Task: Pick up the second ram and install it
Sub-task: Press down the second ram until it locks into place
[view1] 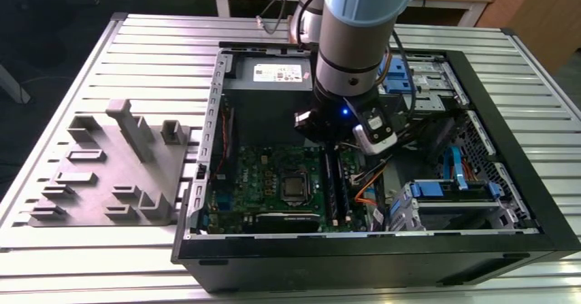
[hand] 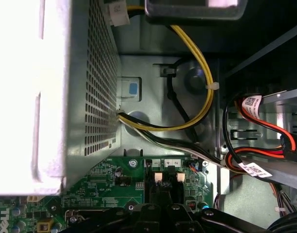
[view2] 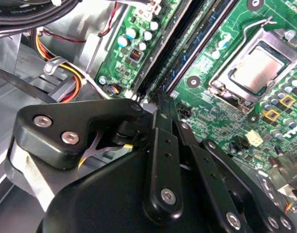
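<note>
My gripper (view1: 331, 147) hangs inside the open computer case, over the far end of the memory slots on the green motherboard (view1: 263, 181). In the second wrist view its black fingers (view2: 160, 104) stand together, shut, with their tips at the end of a long dark stick, the second ram (view2: 189, 53). That stick lies between the black slot rails and runs away from the tips. In the exterior view the ram (view1: 333, 181) is a dark strip below the gripper. The first wrist view has the gripper (hand: 160, 196) between two white slot latches (hand: 180, 177).
A pale grey fixture (view1: 118, 168) with upright slabs stands outside the case at the exterior view's left. The processor socket (view2: 257, 70) sits beside the slots. A perforated metal box (hand: 90, 97), yellow and black cables (hand: 197, 87) and a blue-tabbed drive cage (view1: 454, 195) crowd the gripper.
</note>
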`<action>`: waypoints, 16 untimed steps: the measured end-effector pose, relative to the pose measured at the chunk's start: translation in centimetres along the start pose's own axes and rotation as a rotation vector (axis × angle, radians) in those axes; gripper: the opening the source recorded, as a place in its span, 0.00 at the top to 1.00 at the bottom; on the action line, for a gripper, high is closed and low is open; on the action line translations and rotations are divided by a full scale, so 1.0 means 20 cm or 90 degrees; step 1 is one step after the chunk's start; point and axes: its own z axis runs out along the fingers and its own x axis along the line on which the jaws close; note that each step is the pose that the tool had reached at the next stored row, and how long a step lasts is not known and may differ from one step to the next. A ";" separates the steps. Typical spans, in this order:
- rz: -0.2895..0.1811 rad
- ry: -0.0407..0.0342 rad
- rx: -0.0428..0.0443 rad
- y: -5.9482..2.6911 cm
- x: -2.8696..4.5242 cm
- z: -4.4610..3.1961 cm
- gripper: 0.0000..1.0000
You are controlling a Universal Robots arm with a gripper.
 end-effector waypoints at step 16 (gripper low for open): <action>0.000 0.0001 0.0010 -0.067 -0.004 -0.077 0.93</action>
